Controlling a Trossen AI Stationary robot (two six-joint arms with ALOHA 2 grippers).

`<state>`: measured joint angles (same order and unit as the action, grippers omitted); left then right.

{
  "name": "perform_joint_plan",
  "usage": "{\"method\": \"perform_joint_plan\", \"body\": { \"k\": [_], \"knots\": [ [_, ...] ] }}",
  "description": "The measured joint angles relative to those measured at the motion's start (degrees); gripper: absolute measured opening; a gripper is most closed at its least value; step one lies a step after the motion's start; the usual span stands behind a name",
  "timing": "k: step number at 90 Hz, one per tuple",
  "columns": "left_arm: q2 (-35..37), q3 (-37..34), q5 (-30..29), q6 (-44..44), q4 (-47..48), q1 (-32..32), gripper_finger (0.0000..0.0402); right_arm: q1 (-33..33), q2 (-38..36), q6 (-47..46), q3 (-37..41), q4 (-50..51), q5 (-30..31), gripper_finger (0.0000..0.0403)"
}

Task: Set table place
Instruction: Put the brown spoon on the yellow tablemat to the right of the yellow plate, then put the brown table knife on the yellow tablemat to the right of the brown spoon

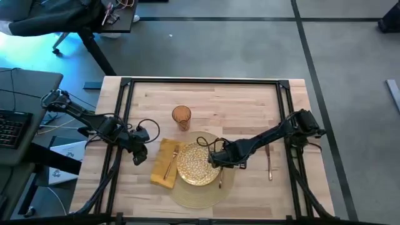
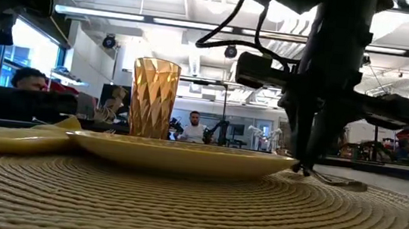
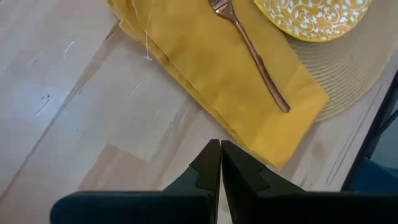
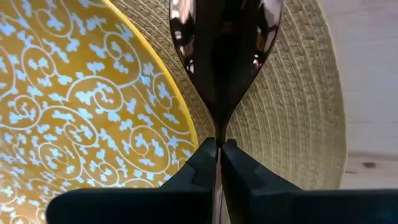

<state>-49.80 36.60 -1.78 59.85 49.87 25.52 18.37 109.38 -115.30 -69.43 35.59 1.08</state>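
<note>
light plank wood table (image 1: 206, 100) with black frame. round tan woven mat (image 1: 201, 192) near the front edge, ribbed coils, flat. on it a shiny gold plate (image 1: 195, 167) with pale scroll pattern, nothing on it. folded mustard napkin (image 1: 164, 164) just left of plate, overlapping the mat edge, copper fork (image 3: 249, 46) lying on it. faceted amber glass (image 1: 181, 116) upright behind the plate, looks empty. another utensil (image 1: 269, 164) on bare wood right of the mat. right hand (image 1: 219, 164) at plate's right rim, over the mat, fingers clamped on a dark glossy spoon (image 4: 224, 56) by its neck. left hand (image 1: 140, 156) left of napkin, over bare wood, fingers together, holding nothing.
</note>
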Motion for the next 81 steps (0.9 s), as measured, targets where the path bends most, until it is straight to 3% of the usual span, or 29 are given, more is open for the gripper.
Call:
{"method": "perform_joint_plan", "body": {
  "k": [15, 38, 51, 65, 73, 81],
  "knots": [
    [-0.02, 0.0, 0.0, 0.12, 0.02, 0.0, 0.0, 0.0, 0.0, -0.2, 0.01, 0.38, 0.54, 0.0018],
    [0.0, 0.0, -0.24, 1.3, 0.02, 0.0, 0.0, 0.04, -0.5, 2.46, -0.13, 0.8, 0.87, 0.0119],
    [0.0, 0.0, -0.26, 1.6, 0.02, 0.0, 0.0, 0.61, -4.19, 6.09, -3.58, 11.45, 1.7, 0.0159],
    [0.0, 0.0, -0.57, 2.56, 0.02, 0.0, 0.0, 1.5, -10.13, 8.03, -4.6, 31.05, -1.33, 0.0168],
    [0.0, 0.0, -0.85, 2.68, 0.0, 0.0, 0.0, 1.46, -13.48, 11.08, -1.94, 37.34, -2.74, 0.0163],
    [0.0, 0.0, -1.3, 3.15, 0.0, 0.0, 0.0, 1.4, -16.74, 13.85, 4.29, 35.85, -4.94, 0.0154]
  ]
}}
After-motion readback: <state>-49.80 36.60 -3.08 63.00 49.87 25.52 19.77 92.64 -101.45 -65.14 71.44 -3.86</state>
